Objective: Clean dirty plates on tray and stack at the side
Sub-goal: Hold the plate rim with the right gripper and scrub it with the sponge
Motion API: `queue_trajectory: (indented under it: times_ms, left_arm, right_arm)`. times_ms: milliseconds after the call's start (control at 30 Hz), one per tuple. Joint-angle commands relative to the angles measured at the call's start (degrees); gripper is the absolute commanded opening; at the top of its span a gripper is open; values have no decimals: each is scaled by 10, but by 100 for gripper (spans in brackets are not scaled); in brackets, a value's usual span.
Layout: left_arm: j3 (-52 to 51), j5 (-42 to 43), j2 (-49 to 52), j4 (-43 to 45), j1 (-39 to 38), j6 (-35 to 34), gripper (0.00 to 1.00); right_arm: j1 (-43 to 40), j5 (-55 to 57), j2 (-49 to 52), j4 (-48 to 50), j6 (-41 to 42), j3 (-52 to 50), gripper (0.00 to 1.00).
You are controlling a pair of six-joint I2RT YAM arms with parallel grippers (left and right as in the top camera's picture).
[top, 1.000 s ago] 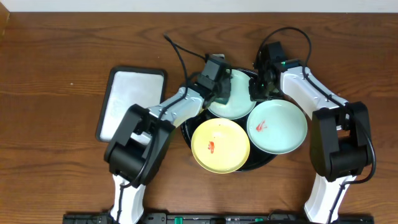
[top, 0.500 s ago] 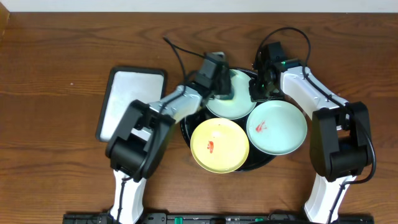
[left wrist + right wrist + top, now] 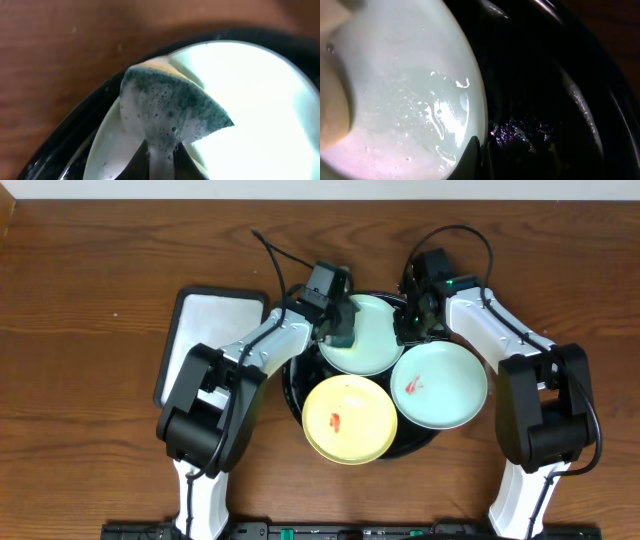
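Left pincer [image 3: 160, 152]: pinching a sponge [image 3: 170, 107] by its narrow end, green scouring face out, pale foam behind. You have the sponge on the left part of the rear mint plate [image 3: 372, 345], close to the rim, so the wiping face meets the glaze while the fingers stay above it. Right pincer [image 3: 407, 327]: pressed together, tip at the right edge of the same plate. Judged purpose: to brace the plate against sliding under the wipe. Whether it nips the rim or only bears on it, you cannot tell from the wrist view. All three plates sit on the black tray [image 3: 293, 385], the rear one at the back, the yellow plate [image 3: 345, 420] front left, the second mint plate [image 3: 440, 385] front right, the front two overlapping the tray's edge. Each front plate shows a red smear, so both look unwiped. The rear plate shows a wet sheen and no red where it is visible; part lies under the sponge. No plate is stacked on the bare table [image 3: 100, 260] yet. The white rectangular dish [image 3: 205, 340] lies left of the tray, apart from the work.
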Motion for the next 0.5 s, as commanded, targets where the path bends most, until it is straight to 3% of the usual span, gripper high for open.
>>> queue_trajectory:
  times_ms: [0,100,200,333,467]
  left_arm:
    - [-15,-84,13,-57,-4,43,7]
    - [-15,-78,8,-81,-4,42,8]
    - [-15,-15,9,-79,-4,19,7]
    - [-15,97,22,-39,-5,-54,7]
    - [-15,123,40,16,-15,-119,8]
  right_arm:
    - [3,17,5,-17,-17,-7,1]
    - [3,17,5,-20,-17,-7,1]
    - [3,17,5,-19,-12,-7,1]
    - [3,17,5,-17,-2,-7,1]
    - [6,17,5,-18,-10,-7,1]
